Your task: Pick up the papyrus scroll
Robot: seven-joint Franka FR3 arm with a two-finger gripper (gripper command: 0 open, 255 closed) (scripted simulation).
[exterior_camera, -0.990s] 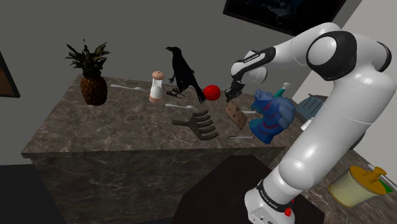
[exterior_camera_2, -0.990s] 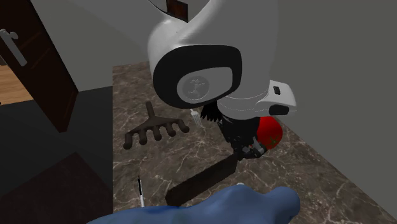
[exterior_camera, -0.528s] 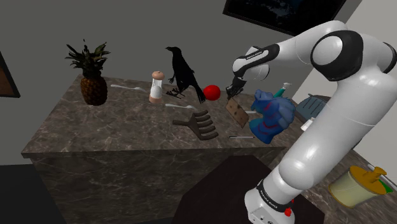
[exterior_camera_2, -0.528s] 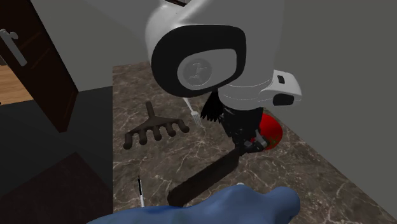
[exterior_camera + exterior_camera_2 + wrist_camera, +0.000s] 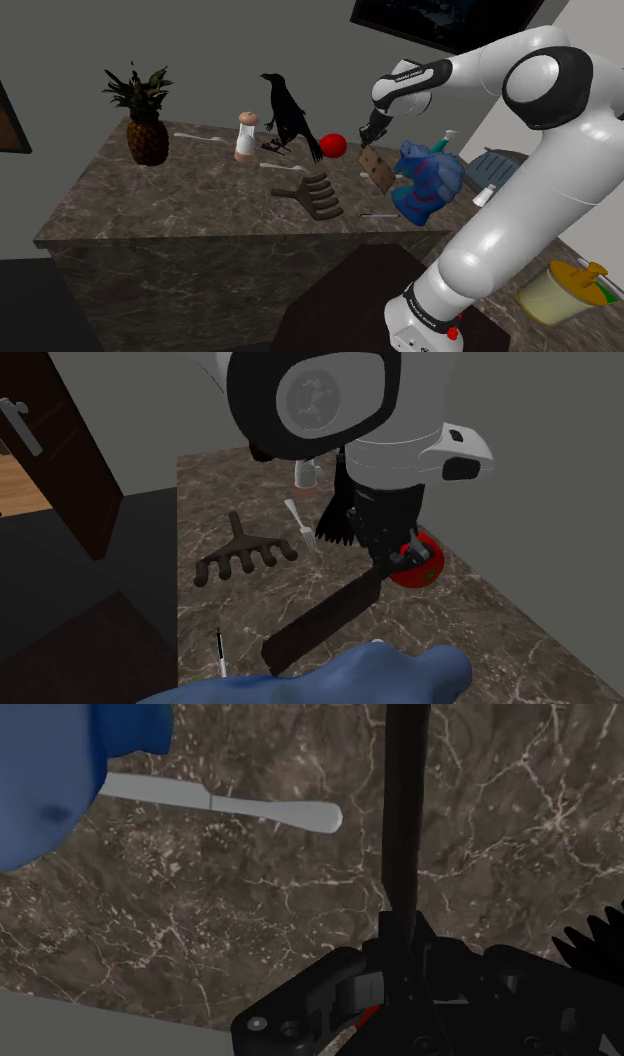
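Observation:
The scroll is a flat brown strip that hangs tilted from my gripper, above the dark marble counter. The fingers are shut on its upper end. In the second exterior view the scroll slants down from the gripper toward the blue object. Seen from the wrist, the scroll is edge-on, a thin dark bar clasped in the gripper.
A red ball, black crow, shaker and pineapple stand along the counter's back. A dark rake lies nearer the front edge. The blue figure sits right beside the scroll. A white utensil lies on the marble.
The gripper has risen and shifted slightly toward the shoulder view's right, carrying the scroll up with it. Nothing else on the counter has moved.

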